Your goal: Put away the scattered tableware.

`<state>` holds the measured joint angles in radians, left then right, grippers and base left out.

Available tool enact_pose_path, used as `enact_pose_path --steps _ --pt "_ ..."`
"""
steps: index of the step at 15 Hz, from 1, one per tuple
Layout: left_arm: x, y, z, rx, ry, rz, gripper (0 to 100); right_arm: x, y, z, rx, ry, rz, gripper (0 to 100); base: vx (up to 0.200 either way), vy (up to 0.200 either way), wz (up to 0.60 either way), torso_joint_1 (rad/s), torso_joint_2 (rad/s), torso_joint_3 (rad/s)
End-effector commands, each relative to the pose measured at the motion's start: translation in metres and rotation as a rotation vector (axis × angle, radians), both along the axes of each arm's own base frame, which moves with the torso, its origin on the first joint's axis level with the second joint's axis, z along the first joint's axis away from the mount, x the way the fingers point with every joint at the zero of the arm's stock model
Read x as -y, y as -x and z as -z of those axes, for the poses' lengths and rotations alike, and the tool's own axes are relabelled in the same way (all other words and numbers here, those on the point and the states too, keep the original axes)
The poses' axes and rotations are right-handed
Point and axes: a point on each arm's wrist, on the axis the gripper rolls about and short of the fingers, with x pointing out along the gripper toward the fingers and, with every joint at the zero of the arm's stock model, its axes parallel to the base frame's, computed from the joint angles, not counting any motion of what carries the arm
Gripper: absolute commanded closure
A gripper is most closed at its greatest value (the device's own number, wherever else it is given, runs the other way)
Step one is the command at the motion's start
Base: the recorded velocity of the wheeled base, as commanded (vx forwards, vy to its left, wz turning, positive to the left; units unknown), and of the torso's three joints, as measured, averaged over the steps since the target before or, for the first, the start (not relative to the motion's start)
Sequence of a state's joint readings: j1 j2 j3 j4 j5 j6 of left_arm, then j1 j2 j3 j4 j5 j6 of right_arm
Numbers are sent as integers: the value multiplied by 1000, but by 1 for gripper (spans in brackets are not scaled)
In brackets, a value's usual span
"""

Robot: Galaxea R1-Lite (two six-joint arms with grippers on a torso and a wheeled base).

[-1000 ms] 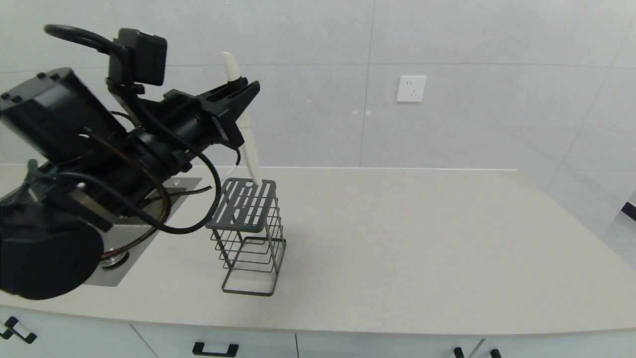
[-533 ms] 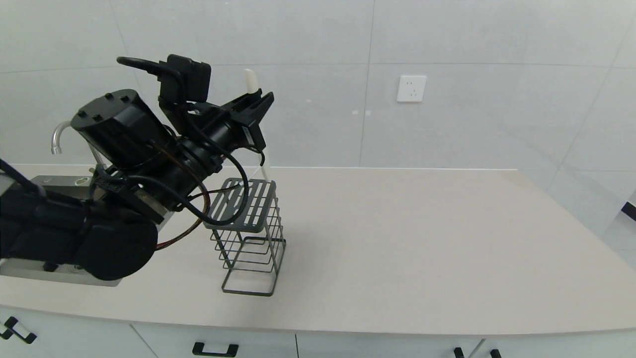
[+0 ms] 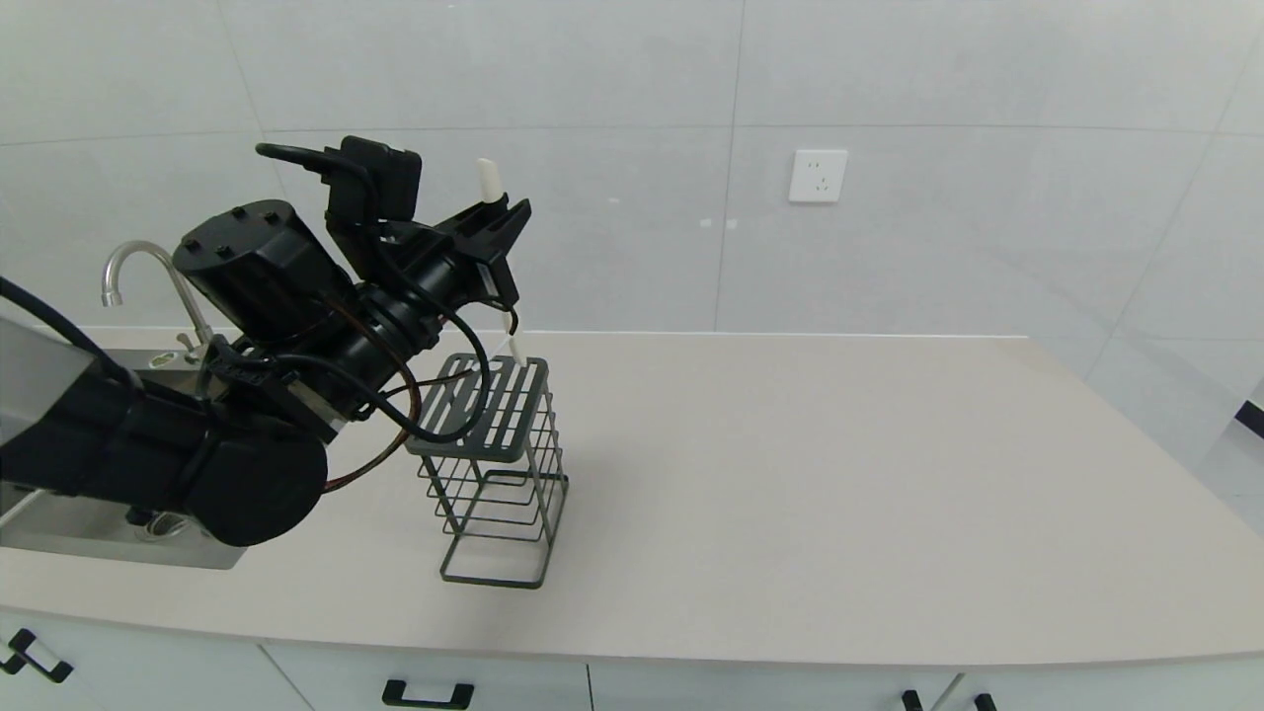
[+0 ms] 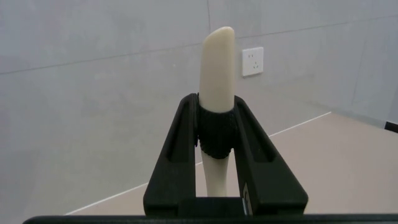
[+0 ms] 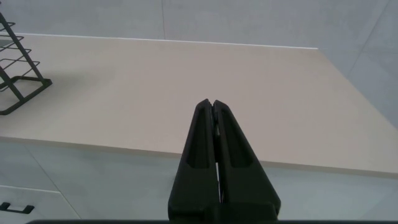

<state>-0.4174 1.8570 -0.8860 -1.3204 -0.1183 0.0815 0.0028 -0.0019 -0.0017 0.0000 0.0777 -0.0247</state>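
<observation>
- Head view: the left gripper (image 3: 497,225) is clamped on a slim cream-white utensil (image 3: 487,180), which stands nearly upright. Its rounded top pokes above the fingers, and its thin lower end hangs just over the far edge of the rack (image 3: 481,420).
- The rack is a dark wire basket with a slotted top plate. It stands on the beige counter (image 3: 839,474), just beside the sink (image 3: 59,521) and its curved tap (image 3: 148,265).
- The left arm and its cables cover the near-left part of the rack top. A white wall socket (image 3: 818,176) sits well apart on the tiled wall.
- Left wrist view: seen close, the utensil is smooth and plain, with a slanted, blunt tip. Black ribbed pads (image 4: 216,130) press on it from both sides. The rack below is hidden here.
- Right wrist view: the right gripper (image 5: 213,107) has its 2 fingers pressed together with nothing between them. It hangs over the counter's front edge, well apart from the rack, whose corner shows at the side. A drawer handle (image 5: 15,208) shows below.
</observation>
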Motion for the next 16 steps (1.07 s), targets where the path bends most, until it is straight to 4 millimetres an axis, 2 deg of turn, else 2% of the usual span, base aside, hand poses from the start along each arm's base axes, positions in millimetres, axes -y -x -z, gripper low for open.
enact_pose_path --steps 1,16 --pt "2 -1 4 -11 -5 4 100 0 0 0 -1 0 -1 100 0 0 0 0 0 0" --pt "1 4 24 -73 -32 9 100 0 0 0 -2 -2 -1 100 0 0 0 0 0 0"
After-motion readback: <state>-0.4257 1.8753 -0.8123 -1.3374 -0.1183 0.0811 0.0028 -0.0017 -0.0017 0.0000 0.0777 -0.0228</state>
